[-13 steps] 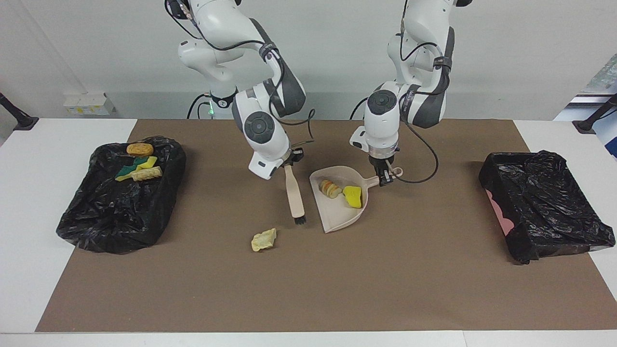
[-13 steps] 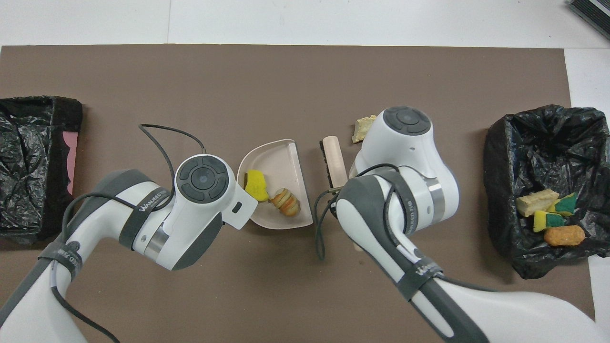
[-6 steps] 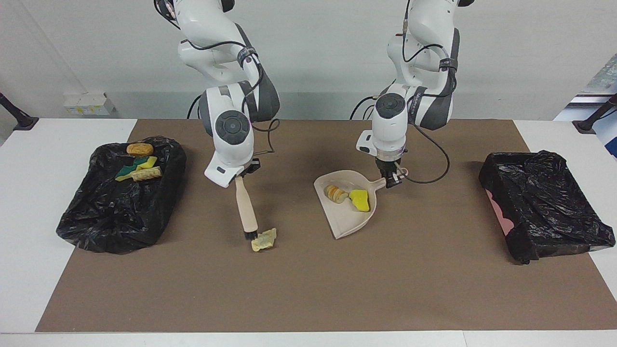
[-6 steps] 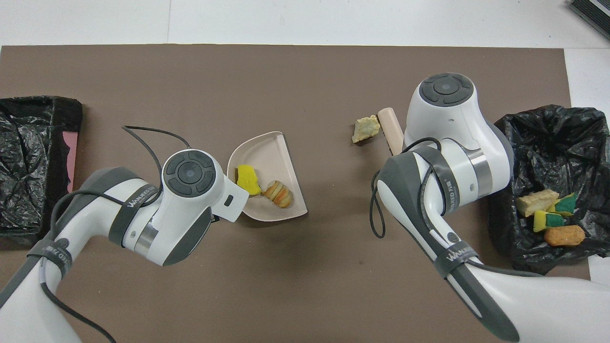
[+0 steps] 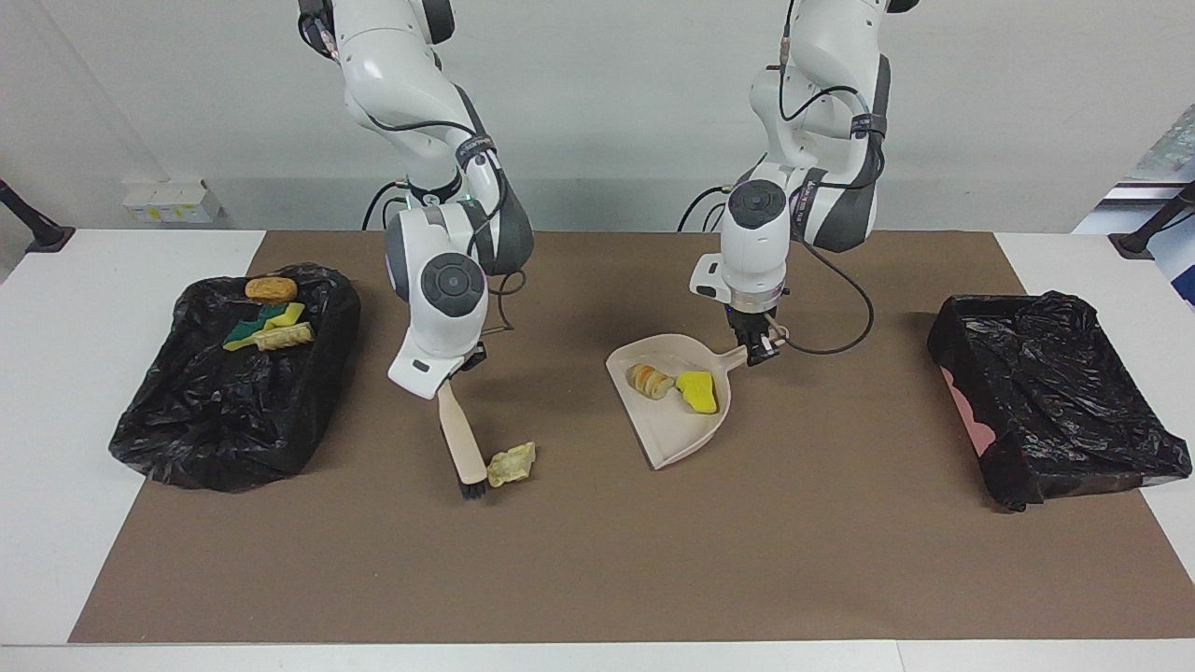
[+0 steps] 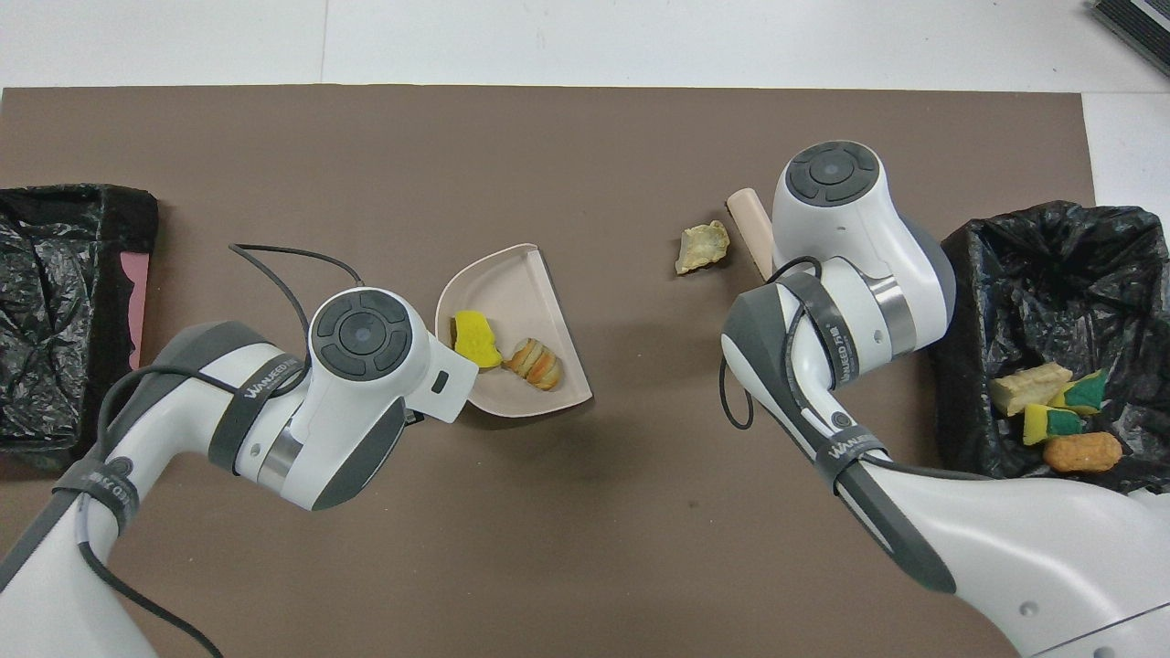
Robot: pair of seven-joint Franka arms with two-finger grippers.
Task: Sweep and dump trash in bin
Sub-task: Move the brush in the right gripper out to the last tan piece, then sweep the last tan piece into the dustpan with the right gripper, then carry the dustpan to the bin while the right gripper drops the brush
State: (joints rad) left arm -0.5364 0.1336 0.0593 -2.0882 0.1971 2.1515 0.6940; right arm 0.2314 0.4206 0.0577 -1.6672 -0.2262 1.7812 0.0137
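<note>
White counter under brown mat. Right gripper clamped on brush, bristles below it near tan trash lump. Left gripper clamped on dustpan handle; striped lump, yellow sponge in pan beside it.

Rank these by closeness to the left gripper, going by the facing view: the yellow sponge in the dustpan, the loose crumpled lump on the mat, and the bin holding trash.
From the left gripper, shut on the dustpan handle:
1. Yellow sponge, in the dustpan just beneath it.
2. Crumpled lump, on the mat at the brush bristles.
3. Bin holding trash, at the right arm's end of the table.
</note>
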